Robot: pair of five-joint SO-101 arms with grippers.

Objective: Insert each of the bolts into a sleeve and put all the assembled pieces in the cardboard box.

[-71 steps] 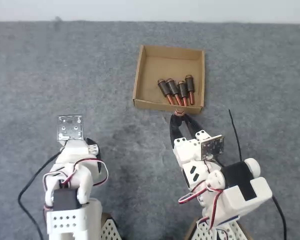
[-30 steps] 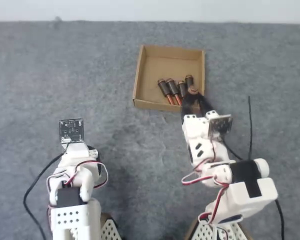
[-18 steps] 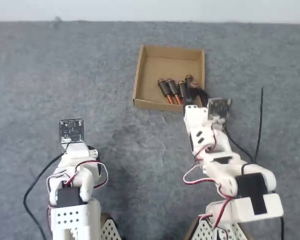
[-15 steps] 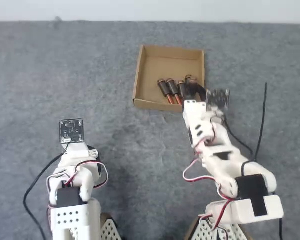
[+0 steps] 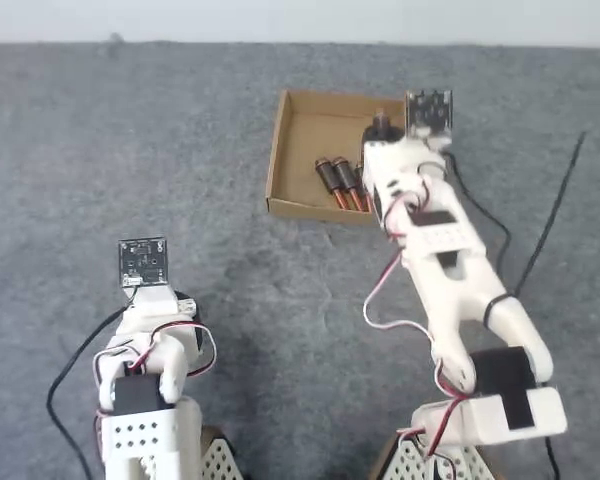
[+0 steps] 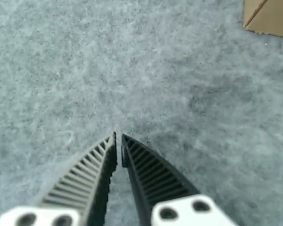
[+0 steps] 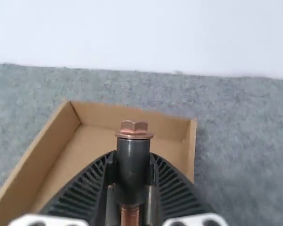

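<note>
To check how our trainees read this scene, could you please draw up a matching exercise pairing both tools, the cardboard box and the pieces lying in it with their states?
Things
1. left tool
2. right tool
3. cardboard box
4. loose pieces

States
A. shut on a bolt in its sleeve, above the box
B. shut with nothing in it, over bare carpet
C. lying on the box floor
D. open-topped, resting on the carpet

Pairs: 1-B, 2-A, 3-D, 4-C

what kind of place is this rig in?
Likely a lab or workshop test bench: grey carpet-like mat as work surface, plain white wall behind, left arm and right arm with a cardboard box.
</note>
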